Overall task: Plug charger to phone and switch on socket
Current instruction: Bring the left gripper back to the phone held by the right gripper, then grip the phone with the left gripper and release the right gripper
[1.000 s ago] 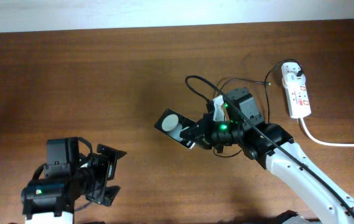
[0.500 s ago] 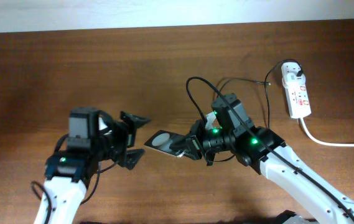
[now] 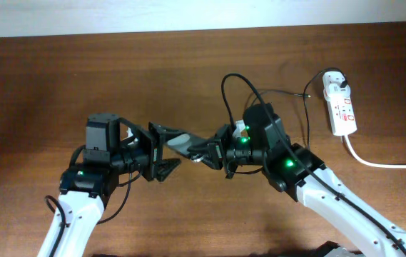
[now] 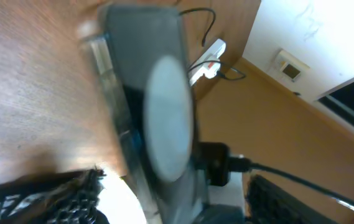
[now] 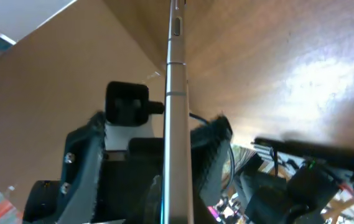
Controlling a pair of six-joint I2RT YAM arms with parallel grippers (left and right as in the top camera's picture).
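The black phone [image 3: 178, 140] is held off the table, tilted on edge, by my right gripper [image 3: 203, 151], which is shut on it. In the right wrist view the phone [image 5: 174, 93] shows edge-on between my fingers [image 5: 84, 163]. My left gripper [image 3: 164, 150] is open, its jaws on either side of the phone's free end; the phone's back with a white round spot [image 4: 167, 118] fills the left wrist view. The thin black charger cable [image 3: 225, 91] loops from the adapter [image 3: 335, 78] under my right arm; its plug tip is hidden. The white socket strip [image 3: 340, 108] lies at the far right.
The strip's thick white cord [image 3: 382, 163] runs off the right edge. The strip also shows far off in the left wrist view [image 4: 205, 57]. Bare wooden table [image 3: 60, 86] spreads to the left and back. The table's far edge meets a white wall.
My left arm has swung up and right until its open jaws flank the phone. My right gripper has carried the phone left and tipped it onto its edge.
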